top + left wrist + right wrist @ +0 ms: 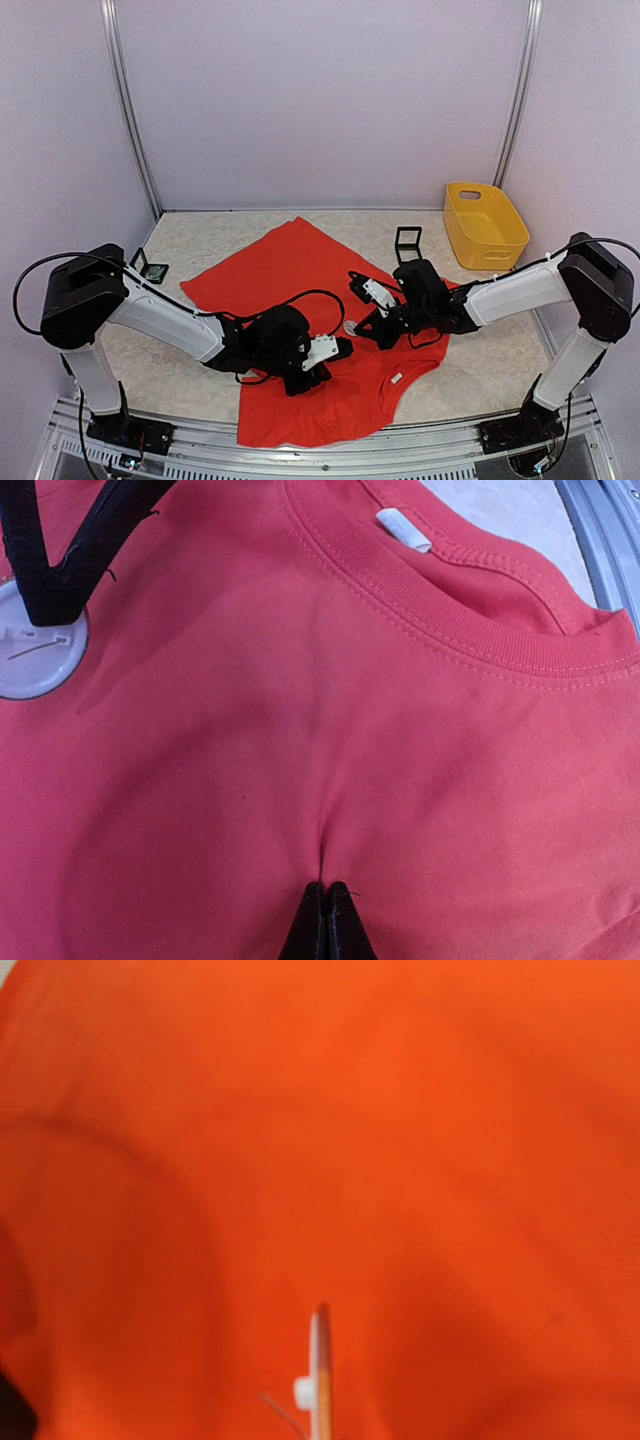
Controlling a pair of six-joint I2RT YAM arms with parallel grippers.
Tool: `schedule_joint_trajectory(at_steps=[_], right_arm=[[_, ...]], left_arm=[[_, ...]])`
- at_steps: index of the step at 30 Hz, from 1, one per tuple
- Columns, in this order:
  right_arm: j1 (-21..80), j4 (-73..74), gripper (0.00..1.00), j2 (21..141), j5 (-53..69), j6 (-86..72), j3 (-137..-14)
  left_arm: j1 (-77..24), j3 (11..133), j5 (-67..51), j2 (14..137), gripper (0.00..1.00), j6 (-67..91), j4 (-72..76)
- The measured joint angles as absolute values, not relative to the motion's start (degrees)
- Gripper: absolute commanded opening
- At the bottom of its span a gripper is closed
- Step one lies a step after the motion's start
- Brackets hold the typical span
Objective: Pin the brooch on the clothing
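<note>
**Item 1, clothing.** Bright red short-sleeved T-shirt (pixel 290 270) of soft fabric. It lies spread on the pale speckled table (pixel 200 235), with its ribbed collar (pixel 450 620) and small white label (pixel 403 530) toward the near edge.

**Item 2, brooch.** Round white disc brooch (pixel 35 655) with a thin wire pin on its back. It sits over the chest of the shirt, beside the collar. Your right wrist view shows it edge-on with the pin angled outward. You cannot tell from these views whether the pin tip touches the cloth.

**Item 3, right gripper** (pixel 50 595). The fingers are pressed together on the rim of the brooch.

**Item 4, left gripper** (pixel 325 895). The fingers are pressed together, pinching up a small ridge of shirt fabric below the collar. It is near the brooch, not touching it.

**Item 5, bystanders.** Yellow plastic bin (pixel 485 225) and small black frame (pixel 407 243), both well apart from the work.

**Hazards, as judged:**
- The ridge is shallow and the fabric soft. Pull sideways with your left arm and it will likely slip free, leaving nothing raised for the pin.
- The brooch is held only by its edge. Pressure on the pin could swivel it in your right grip.
- Drive the pin too steeply and it may catch both layers of the shirt, or stub against the table.
- The two grippers are close together, so a hurried approach risks a knock.
</note>
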State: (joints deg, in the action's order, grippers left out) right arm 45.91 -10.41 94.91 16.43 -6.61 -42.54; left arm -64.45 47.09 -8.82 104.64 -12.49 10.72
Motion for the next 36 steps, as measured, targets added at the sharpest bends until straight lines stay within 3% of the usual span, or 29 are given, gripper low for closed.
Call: schedule_joint_trajectory(at_steps=[6, 14, 21, 36], right_arm=[[49.1, -15.8, 0.0, 93.2, 16.5, -3.5, -38.2], [55.5, -35.7, 0.0, 92.5, 14.8, 6.2, -27.0], [60.1, -47.1, 0.0, 97.4, 8.8, 14.2, -25.8], [64.8, -53.6, 0.0, 101.4, 3.5, 19.9, -24.2]], left_arm=[[-64.4, 44.1, -9.0, 103.6, 0.0, -11.9, 14.6], [-64.0, 37.3, -11.9, 99.0, 0.0, -9.5, 23.0], [-63.0, 36.1, -14.5, 98.1, 0.0, -7.8, 27.5], [-62.1, 35.3, -16.1, 96.7, 0.0, -6.9, 28.9]])
